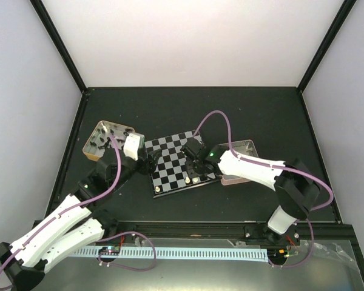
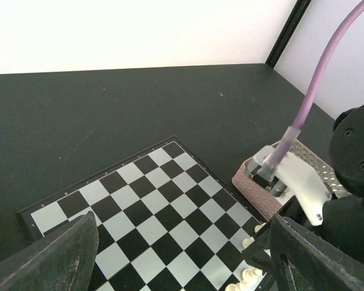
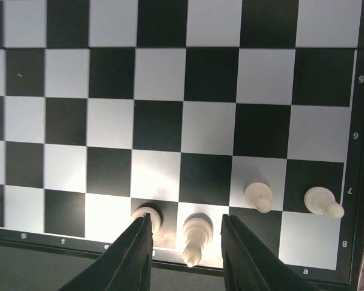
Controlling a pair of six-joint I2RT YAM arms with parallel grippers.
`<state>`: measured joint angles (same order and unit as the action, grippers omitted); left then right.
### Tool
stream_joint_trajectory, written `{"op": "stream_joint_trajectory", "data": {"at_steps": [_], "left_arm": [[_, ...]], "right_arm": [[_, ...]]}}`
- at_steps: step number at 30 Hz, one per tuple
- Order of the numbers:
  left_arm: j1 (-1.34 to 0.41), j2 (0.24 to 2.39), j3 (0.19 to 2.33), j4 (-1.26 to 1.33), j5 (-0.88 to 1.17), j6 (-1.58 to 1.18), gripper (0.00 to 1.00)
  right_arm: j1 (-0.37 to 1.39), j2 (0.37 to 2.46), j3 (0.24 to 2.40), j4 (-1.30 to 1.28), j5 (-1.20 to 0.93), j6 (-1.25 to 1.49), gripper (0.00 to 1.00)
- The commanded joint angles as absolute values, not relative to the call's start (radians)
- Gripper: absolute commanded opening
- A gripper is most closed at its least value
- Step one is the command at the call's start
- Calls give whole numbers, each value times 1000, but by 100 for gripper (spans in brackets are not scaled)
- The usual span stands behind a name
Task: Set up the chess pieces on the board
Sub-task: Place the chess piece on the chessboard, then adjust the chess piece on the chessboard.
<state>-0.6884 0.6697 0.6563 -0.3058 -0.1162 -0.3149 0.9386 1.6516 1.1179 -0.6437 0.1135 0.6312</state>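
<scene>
Pieces [image 3: 258, 197] — white ones — stand on the board's [image 3: 158, 73] last two rows near a corner. Right gripper [image 3: 186, 219] straddles one, jaws released, not touching it. Left gripper [image 2: 183, 224] hangs over the board's other edge, jaws spread, empty.

Gold-rimmed tin [image 1: 103, 140] left on dark table [image 1: 261, 115]; pink tray [image 2: 258, 194] right; white walls [image 1: 188, 42] behind.

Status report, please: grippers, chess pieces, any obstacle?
Left gripper open, empty, over the board. Right gripper open around a standing white piece. Nothing seen blocking.
</scene>
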Motion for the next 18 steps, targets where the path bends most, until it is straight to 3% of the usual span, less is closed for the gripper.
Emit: {"op": "stream_joint_trajectory", "data": {"at_steps": [1,10,18], "left_arm": [[-684,654,676,-299,-151,-320,79],[-683,569,654,-308,-291,-350,79],[-683,568,652,-312,-295,-354,79]], "right_arm": [[945,1620,1154,-644,117,614,35],[996,1728,1238,-662,79,539,38],[1019,1804,1269,-720,139,545,32]]}}
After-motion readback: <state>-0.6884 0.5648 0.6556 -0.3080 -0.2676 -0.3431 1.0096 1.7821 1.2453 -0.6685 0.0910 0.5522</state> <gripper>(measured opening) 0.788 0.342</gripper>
